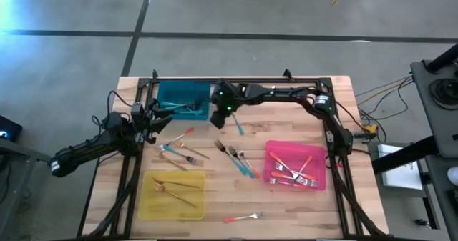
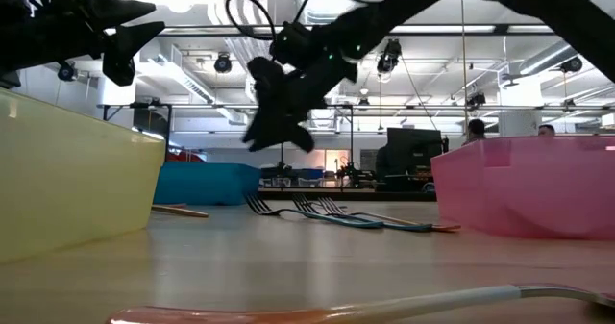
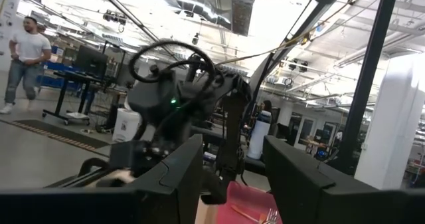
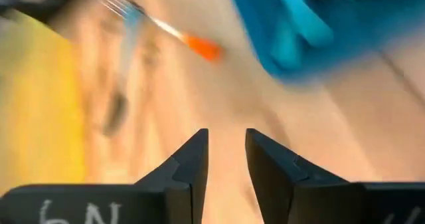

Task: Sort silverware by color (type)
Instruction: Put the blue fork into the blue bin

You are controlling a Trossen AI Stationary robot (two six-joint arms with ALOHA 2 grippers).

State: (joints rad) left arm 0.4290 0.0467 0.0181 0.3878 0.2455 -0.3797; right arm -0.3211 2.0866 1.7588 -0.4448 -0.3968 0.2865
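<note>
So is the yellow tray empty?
No. In the high view the yellow tray holds gold forks lying across its floor.

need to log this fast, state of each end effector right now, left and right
Left end effector: open, holding nothing, raised by the teal tray.
Right end effector: fingers apart with nothing between them, beside the teal tray.

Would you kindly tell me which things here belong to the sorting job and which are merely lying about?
Job:
- loose forks on the table
- teal tray
- pink tray
- yellow tray
- right tool

Lying about:
- cables beside the table
- person walking behind
</note>
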